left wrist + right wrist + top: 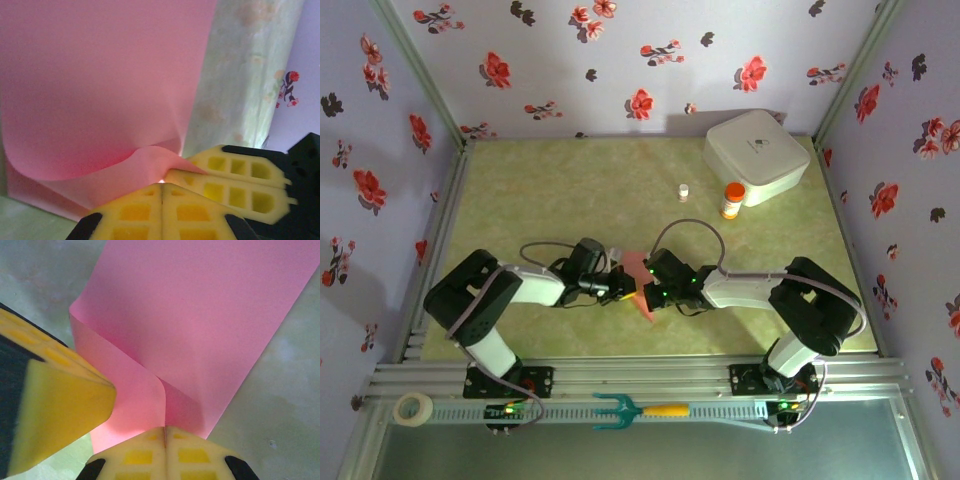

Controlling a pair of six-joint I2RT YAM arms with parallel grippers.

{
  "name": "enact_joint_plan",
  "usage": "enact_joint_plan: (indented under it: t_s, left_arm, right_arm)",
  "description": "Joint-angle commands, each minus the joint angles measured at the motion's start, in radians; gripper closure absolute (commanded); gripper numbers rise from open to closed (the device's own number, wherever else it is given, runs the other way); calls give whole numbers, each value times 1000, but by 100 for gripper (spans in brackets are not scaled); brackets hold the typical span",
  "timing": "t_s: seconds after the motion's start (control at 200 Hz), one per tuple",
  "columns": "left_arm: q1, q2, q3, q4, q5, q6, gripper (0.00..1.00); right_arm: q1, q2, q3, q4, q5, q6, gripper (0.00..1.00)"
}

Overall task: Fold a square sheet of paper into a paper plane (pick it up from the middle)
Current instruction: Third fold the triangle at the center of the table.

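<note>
Lower centre of the overhead view: the paper [638, 268] lies on the table between two arms, one half curled over itself. The right gripper [165, 429] is closed, pinching the curl. The left gripper [161, 186] is closed against the sheet; whether it grips is unclear. Likely an early fold; next, align the edges and press the crease.
</note>
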Motion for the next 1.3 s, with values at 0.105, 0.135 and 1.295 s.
enact_joint_plan:
  t_s: [0.105, 0.135, 1.295]
  left_arm:
    - [-6, 34, -9, -52, -24, 28, 100]
    - [-6, 36, -9, -58, -27, 30, 100]
    - [-6, 35, -11, -74, -55, 42, 100]
  right_arm:
    - [-11, 22, 4, -33, 3, 15, 96]
    - [-11, 23, 5, -34, 2, 15, 96]
    - [41, 21, 74, 13, -261, 334, 99]
